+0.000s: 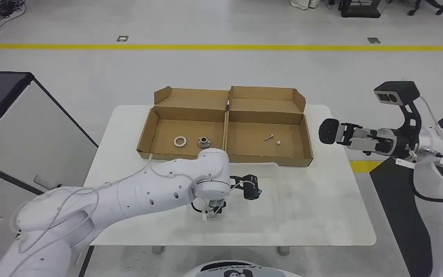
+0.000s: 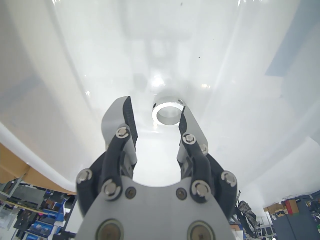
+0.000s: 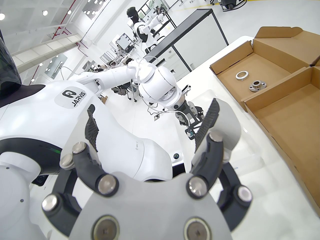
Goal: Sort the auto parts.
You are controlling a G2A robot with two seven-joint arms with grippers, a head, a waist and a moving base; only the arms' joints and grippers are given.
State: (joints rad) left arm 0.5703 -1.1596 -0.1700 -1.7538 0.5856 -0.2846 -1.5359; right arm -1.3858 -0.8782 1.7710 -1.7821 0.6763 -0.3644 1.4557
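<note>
On the white table (image 1: 311, 208), in front of the cardboard boxes (image 1: 163, 131), the left end effector (image 2: 155, 108) hangs part open above a metal collar (image 2: 167, 101), which lies off-centre toward one pad. I'd centre it before closing. The right end effector (image 3: 152, 113) hangs spread beside the boxes.

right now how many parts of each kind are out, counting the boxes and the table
flat ring: 1
flanged hub: 1
bolt: 1
small pale piece: 1 (too small to name)
metal collar: 1
total: 5
</note>
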